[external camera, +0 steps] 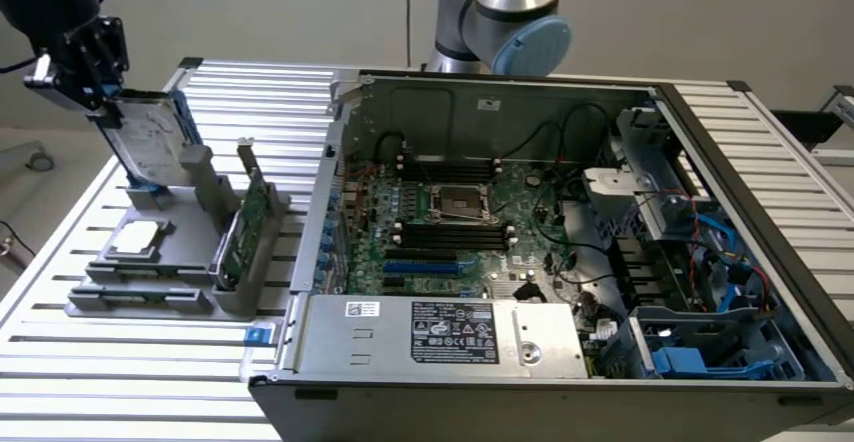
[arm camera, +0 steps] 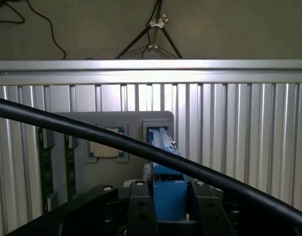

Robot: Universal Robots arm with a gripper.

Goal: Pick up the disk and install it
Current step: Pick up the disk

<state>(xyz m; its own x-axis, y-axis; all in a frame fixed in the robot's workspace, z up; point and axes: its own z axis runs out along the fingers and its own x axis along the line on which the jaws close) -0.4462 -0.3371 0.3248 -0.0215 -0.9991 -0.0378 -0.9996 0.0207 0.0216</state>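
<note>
**Step in hand:** pick-up. The black two-finger gripper is clamped on the upper end of the disk, a flat silver-grey metal hard drive with blue plastic carrier rails. The jaws stand part-way closed. In the wrist view the blue rail of the disk sits gripped between the gripper's black fingers.

**Location of the disk:** it stands on end, slightly tilted, at the far corner of the grey plastic parts holder on the ribbed aluminium table. Its lower end is at the holder's slot. It is not yet clear of the slot. A small square silver chip and a thin green circuit card occupy neighbouring seats.

**Next move, as judged:** installing it calls for a straight lift free of the slot, and for passing over the near wall of the open black computer case without the disk turning in the grip.

**Arm pose:** the grey arm behind the case is not the one holding the disk. The wrist hangs at the exterior view's upper left, with the gripper pointing down and slightly tilted.
</note>
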